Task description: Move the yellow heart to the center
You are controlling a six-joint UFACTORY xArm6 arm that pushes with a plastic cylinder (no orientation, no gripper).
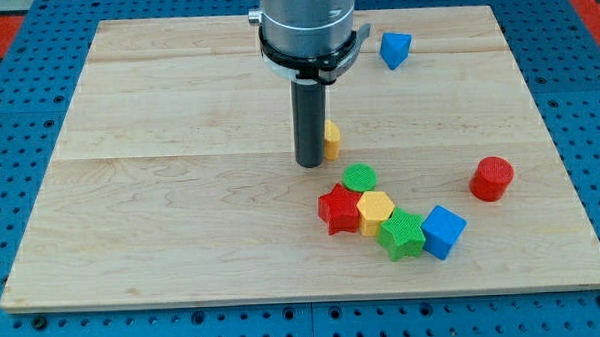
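Observation:
The yellow heart (331,138) lies near the middle of the wooden board (161,193), mostly hidden behind my rod. My tip (310,164) rests on the board just left of and touching or nearly touching the heart. Only the heart's right edge shows.
Below the tip sits a cluster: a green round block (359,176), a red star (338,208), a yellow hexagon (376,213), a green star (402,235) and a blue cube (442,231). A red cylinder (491,178) stands at the right. A blue block (395,49) lies at the top.

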